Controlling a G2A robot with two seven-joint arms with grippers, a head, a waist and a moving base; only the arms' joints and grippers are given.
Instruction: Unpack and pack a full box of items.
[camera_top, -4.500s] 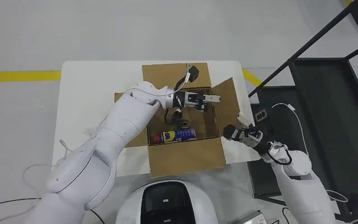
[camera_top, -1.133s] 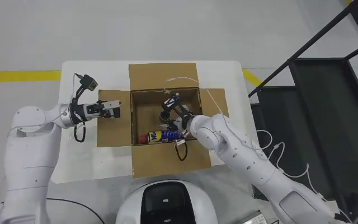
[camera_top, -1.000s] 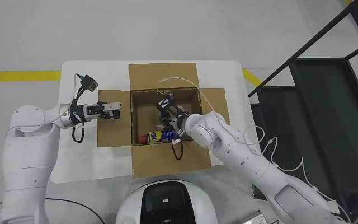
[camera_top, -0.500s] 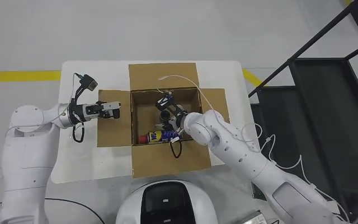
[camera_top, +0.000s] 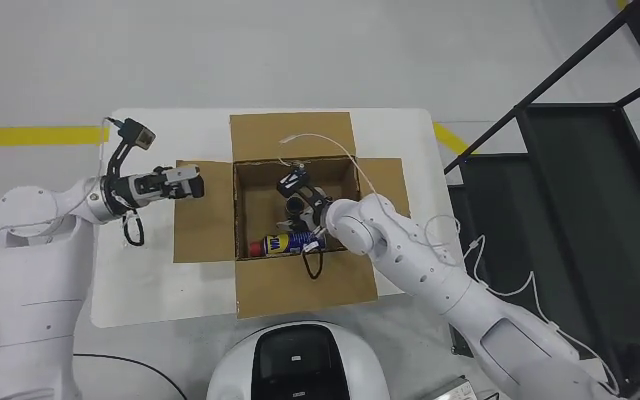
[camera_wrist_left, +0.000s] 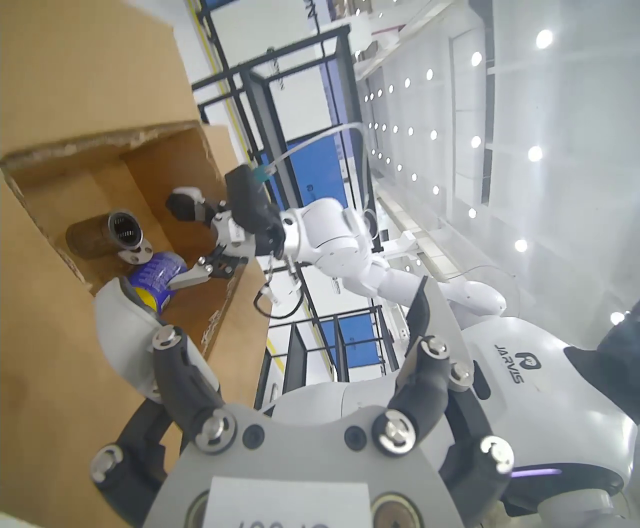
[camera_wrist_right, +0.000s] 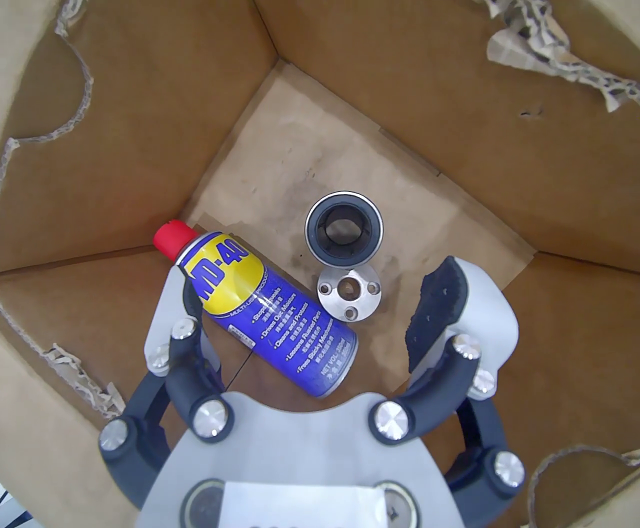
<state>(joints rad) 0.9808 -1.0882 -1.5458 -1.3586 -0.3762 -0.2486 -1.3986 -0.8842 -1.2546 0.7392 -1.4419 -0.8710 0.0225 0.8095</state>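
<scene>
Box (camera_top: 291, 134): spray can (camera_top: 288, 243); right wrist view shows flange (camera_wrist_right: 349, 292) beside bearing (camera_wrist_right: 344, 235).

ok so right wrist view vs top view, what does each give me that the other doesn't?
Right wrist view adds: the right gripper open, looking down into the box, and a small holed flange next to the metal sleeve; contact between them unclear.
Top view adds: the left gripper over the flap on the robot's left, the white table, and all four flaps folded out.
Shared: the box, the sleeve, and the spray can lying on its side on the box floor.
</scene>
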